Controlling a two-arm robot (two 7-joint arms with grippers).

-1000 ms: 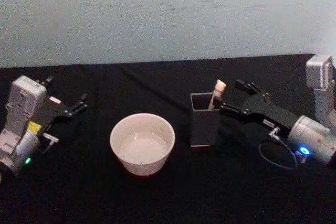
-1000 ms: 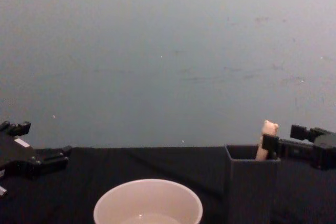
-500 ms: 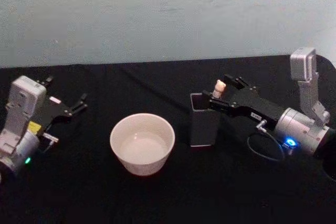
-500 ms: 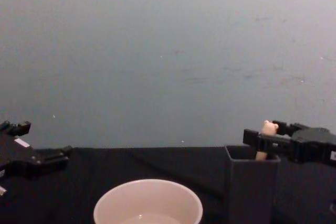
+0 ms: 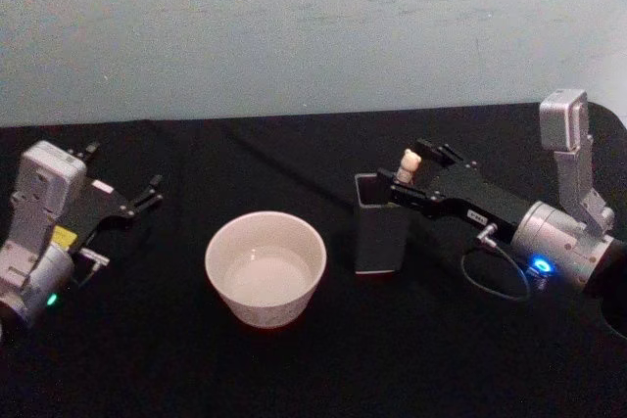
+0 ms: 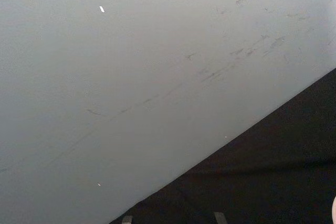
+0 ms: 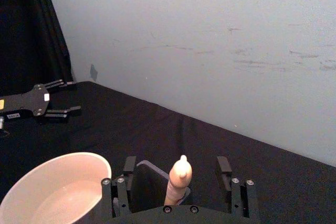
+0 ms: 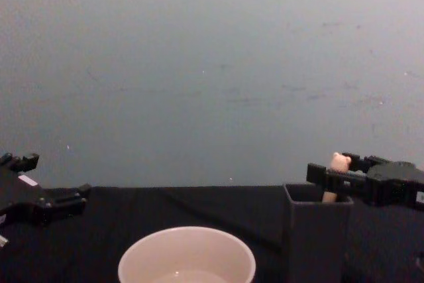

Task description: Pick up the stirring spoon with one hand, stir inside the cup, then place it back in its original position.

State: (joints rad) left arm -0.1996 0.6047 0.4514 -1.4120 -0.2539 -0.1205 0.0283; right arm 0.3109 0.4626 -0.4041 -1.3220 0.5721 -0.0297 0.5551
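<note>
Pickup is not yet made: right gripper (image 5: pixel 406 173), centre-right in the head view, has its jaws spread wide either side of the stirring spoon (image 5: pixel 410 160), gripping nothing. That spoon stands in the dark holder (image 5: pixel 380 237), right of the cup (image 5: pixel 265 269). Lifting, stirring and returning remain. Far left, left gripper (image 5: pixel 147 193) sits parked, prongs apart.

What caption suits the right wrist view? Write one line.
Open right tool straddling the stirring spoon in its dark holder, cup alongside.
</note>
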